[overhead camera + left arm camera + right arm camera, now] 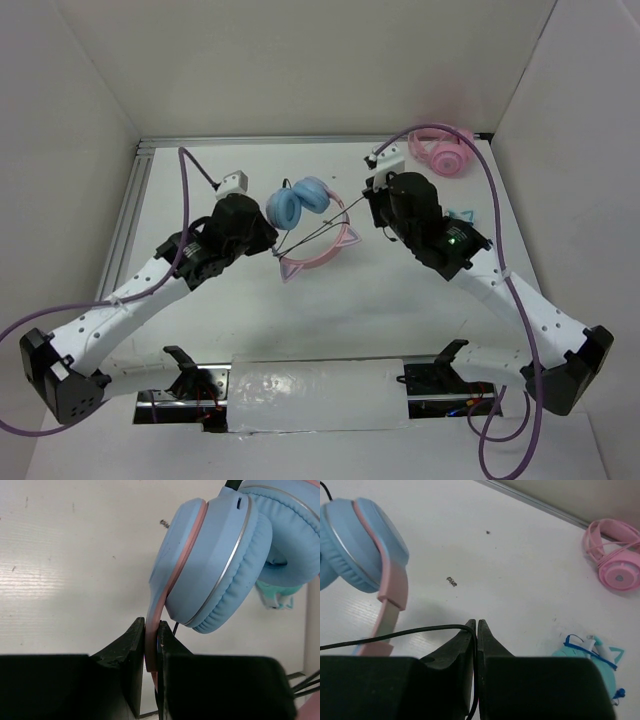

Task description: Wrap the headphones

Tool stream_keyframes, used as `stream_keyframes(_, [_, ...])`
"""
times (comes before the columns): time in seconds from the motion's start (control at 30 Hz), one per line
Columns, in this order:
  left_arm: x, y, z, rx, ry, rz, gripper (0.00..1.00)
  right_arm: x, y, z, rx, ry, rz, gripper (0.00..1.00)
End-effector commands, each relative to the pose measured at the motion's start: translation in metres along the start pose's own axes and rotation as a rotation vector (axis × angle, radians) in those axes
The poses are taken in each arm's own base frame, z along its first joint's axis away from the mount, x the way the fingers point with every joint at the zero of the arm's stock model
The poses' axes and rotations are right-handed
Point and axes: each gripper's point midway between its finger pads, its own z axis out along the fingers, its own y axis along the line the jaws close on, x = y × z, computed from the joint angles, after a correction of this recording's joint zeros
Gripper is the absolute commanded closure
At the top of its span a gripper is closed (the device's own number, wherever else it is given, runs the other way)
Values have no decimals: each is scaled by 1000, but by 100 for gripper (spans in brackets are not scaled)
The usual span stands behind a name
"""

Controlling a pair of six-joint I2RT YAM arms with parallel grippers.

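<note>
The headphones (pixel 300 205) have light blue ear cups and a pink headband (pixel 330 252) with cat ears, at the table's middle. My left gripper (pixel 268 238) is shut on the pink headband (pixel 151 645) just below an ear cup (pixel 210 555). My right gripper (pixel 370 200) is shut on the thin black cable (pixel 415 630), which runs taut from the headphones across to it (pixel 325 230). The ear cup and headband also show at the left of the right wrist view (pixel 360 550).
All-pink headphones (pixel 445 152) lie at the back right, also in the right wrist view (pixel 615 560). Teal headphones (pixel 462 214) lie beside my right arm, also seen from the right wrist (pixel 592 655). White walls enclose the table.
</note>
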Motion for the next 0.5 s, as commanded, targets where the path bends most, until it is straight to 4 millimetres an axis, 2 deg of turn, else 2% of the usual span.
stream_keyframes(0.0, [-17, -12, -21, 88, -64, 12, 100, -35, -31, -14, 82, -165, 111, 89])
stream_keyframes(0.1, [-20, -8, -23, 72, -83, -16, 100, -27, -28, -18, 27, -174, 146, 88])
stream_keyframes(0.13, [-20, -8, -24, 71, -83, -18, 100, -17, -26, -15, 17, -159, 143, 88])
stream_keyframes(0.2, [-21, -10, -26, 84, -79, -30, 100, -15, -16, -17, -43, -184, 190, 87])
stream_keyframes(0.23, [-22, -13, -28, 102, -83, -33, 100, -2, -12, -13, -62, -167, 192, 86])
stream_keyframes(0.3, [-30, -21, -35, 145, -105, -33, 100, -1, 7, -13, -167, -179, 210, 86])
stream_keyframes(0.4, [-44, -36, -48, 210, -140, -43, 100, 14, 31, -11, -288, -160, 232, 82])
stream_keyframes(0.47, [-51, -44, -55, 243, -157, -48, 100, 11, 39, -12, -335, -193, 243, 81])
